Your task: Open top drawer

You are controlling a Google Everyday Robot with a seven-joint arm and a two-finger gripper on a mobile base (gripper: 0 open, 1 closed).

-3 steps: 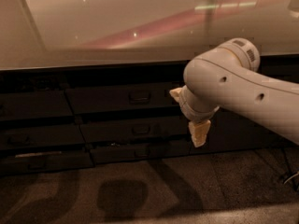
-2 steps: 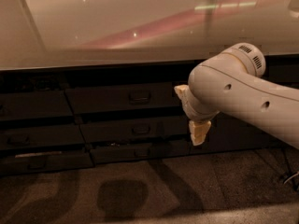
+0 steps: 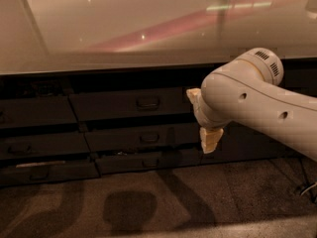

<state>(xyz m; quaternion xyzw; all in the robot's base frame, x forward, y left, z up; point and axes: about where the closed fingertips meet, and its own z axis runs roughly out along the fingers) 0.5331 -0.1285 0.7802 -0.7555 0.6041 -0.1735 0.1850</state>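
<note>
A glossy pale counter (image 3: 124, 29) is seen across the 12 o'clock half of the view. A pinkish streak and a few bright spots of light are reflected in it.

Under its front edge, dark cabinetry is set in shadow. The top drawer (image 3: 114, 105) is found just left of centre, and its bar handle (image 3: 147, 102) is placed at the middle of the front. The front appears shut, in line with its neighbours. Two shallower drawers (image 3: 133, 139) are stacked below it, and a further column of drawers (image 3: 37, 128) is seen at 9 o'clock.

The white arm (image 3: 257, 108) is brought in from 3 o'clock. The cream gripper (image 3: 210, 139) is held at its end, just right of centre, in front of the cabinetry and at 4 o'clock from the handle, apart from it. Both its fingers are seen, and it is wide open.

A dark speckled floor (image 3: 237, 202) is spread along 6 o'clock, with soft shadows (image 3: 131, 209) cast on it. A thin cable (image 3: 308, 188) is seen at 4 o'clock, by the edge.
</note>
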